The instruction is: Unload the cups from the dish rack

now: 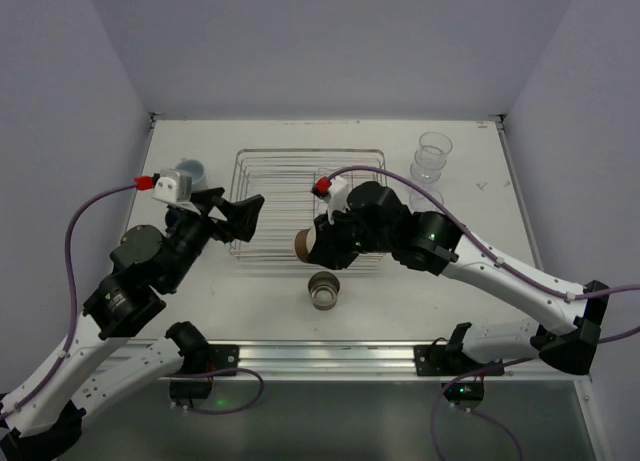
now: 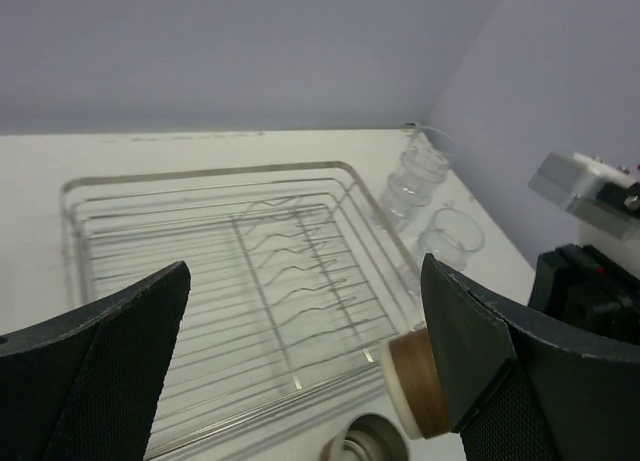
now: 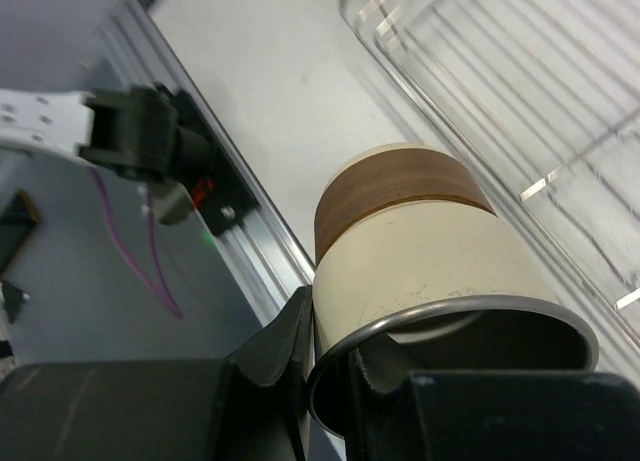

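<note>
The dish rack [image 1: 300,181] sits mid-desk, and every cup I can count lies outside its wire floor.

**Tan or cream cups:** there are two.
- The cream cup with a brown band [image 3: 420,251] is held on its side in the air over the rack's near rail. The right gripper [image 3: 335,356] is pinched almost closed on its rim (one finger inside the mouth, one outside).
- The second tan cup [image 1: 323,289] stands on the desk [image 1: 200,311] just in front of the rack.

**Clear tumblers:** the clear tumblers [image 1: 431,156] stand right of the rack, a nested stack with one more beside it. The number in the stack is unclear.

**Blue cups:** one light blue cup [image 1: 191,170] shows left of the rack, half hidden by the arm.

The left gripper [image 1: 245,219] hangs at the rack's left end with its jaws spread wide, holding nothing.
</note>
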`<move>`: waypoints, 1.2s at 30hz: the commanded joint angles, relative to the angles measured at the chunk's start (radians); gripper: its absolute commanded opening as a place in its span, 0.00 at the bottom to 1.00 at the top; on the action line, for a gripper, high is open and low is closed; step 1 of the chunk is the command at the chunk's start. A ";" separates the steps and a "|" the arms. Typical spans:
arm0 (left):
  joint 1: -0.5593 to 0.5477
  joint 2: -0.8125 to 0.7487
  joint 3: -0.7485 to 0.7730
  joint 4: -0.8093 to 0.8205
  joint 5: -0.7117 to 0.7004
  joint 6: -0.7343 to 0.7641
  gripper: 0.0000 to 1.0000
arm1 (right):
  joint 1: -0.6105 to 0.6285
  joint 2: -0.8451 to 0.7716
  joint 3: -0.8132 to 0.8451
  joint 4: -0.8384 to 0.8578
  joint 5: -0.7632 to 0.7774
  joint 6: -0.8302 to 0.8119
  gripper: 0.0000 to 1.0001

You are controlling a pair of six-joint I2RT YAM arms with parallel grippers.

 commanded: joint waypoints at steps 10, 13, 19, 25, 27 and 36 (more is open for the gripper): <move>0.003 -0.256 -0.110 -0.118 -0.375 0.168 1.00 | 0.089 0.273 0.202 -0.461 0.163 -0.017 0.00; 0.003 -0.293 -0.145 -0.101 -0.387 0.179 1.00 | 0.106 0.338 0.261 -0.501 0.182 -0.020 0.00; 0.005 -0.301 -0.168 -0.130 -0.375 0.176 1.00 | 0.135 0.450 0.356 -0.583 0.200 -0.032 0.00; 0.011 -0.356 -0.177 -0.116 -0.372 0.176 1.00 | 0.143 0.491 0.361 -0.606 0.203 -0.024 0.00; 0.013 -0.382 -0.181 -0.113 -0.383 0.176 1.00 | 0.143 0.499 0.358 -0.613 0.203 -0.023 0.00; 0.016 -0.416 -0.191 -0.104 -0.394 0.182 1.00 | 0.149 0.525 0.347 -0.633 0.196 -0.017 0.00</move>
